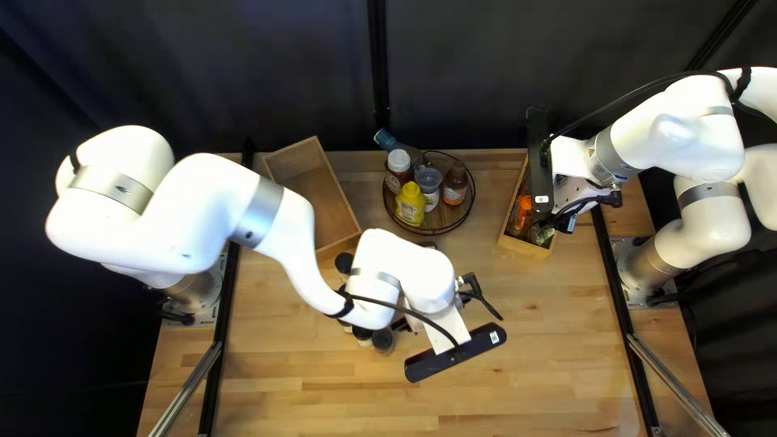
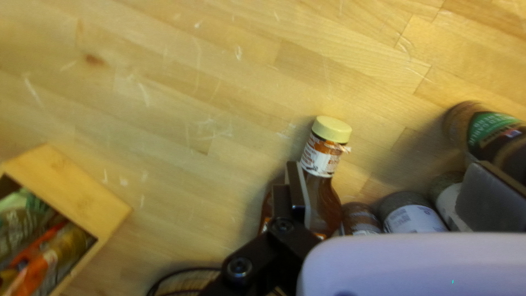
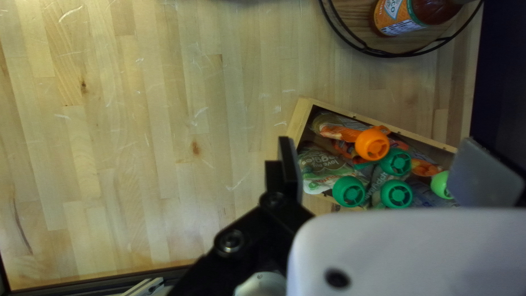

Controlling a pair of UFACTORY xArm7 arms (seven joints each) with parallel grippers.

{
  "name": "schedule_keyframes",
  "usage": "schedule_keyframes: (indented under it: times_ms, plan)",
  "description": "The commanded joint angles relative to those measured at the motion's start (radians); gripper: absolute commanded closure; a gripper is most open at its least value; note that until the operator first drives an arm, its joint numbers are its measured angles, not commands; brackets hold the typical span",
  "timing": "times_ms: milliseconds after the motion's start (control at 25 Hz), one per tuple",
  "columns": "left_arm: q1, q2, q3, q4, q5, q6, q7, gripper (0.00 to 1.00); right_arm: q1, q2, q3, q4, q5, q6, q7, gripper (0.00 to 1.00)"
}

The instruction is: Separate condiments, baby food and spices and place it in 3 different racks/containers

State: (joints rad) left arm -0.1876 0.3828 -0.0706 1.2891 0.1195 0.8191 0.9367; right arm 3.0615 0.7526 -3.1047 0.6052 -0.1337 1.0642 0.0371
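Top left view: round, wire-rimmed rack [image 1: 443, 217] near the far edge, with white-capped bottle [image 1: 397, 166], glossy yellow bottle [image 1: 410, 206], pale jar [image 1: 429, 184] and orange-labelled brown bottle [image 1: 455, 186] inside; blue-capped bottle [image 1: 384, 139] tilted at the far rim. Left of the rack, wooden box [image 1: 312, 194]; in front of this, dark-capped spices [image 1: 382, 340], partly hidden under left arm [image 1: 374, 279]. At the right, pouch box [image 1: 526, 248], with baby food [image 1: 520, 218] inside. Left gripper [image 1: 405, 324] near the spices; right gripper [image 1: 564, 217] by the pouch box.

Left wrist view: fingers wide apart, with grey- and brown-topped, white-labelled spices between; amber bottle [image 2: 322, 189], yellow-capped, beside one finger; green-labelled brown jar [image 2: 493, 134] just ahead of the other.

Right wrist view: fingers wide apart, baby food ahead and between: crinkled, shiny pouches with ribbed orange and green caps, heaped in the box.
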Motion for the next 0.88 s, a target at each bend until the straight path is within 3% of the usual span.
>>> schedule_keyframes:
  times_ms: [40, 440, 880]
  plan:
    - [-0.011, 0.035, 0.011, 0.006, 0.033, -0.015, -0.006, 0.00, 0.000, 0.000, 0.000, 0.000, 0.000, 0.000, 0.000, 0.00]
    - [-0.045, 0.117, 0.042, 0.024, 0.110, -0.035, -0.041, 0.00, 0.000, 0.000, 0.000, 0.000, 0.000, 0.000, 0.000, 0.00]
    - [-0.026, 0.205, 0.040, 0.064, 0.118, -0.029, 0.018, 0.00, 0.000, 0.000, 0.000, 0.000, 0.000, 0.000, 0.000, 0.00]
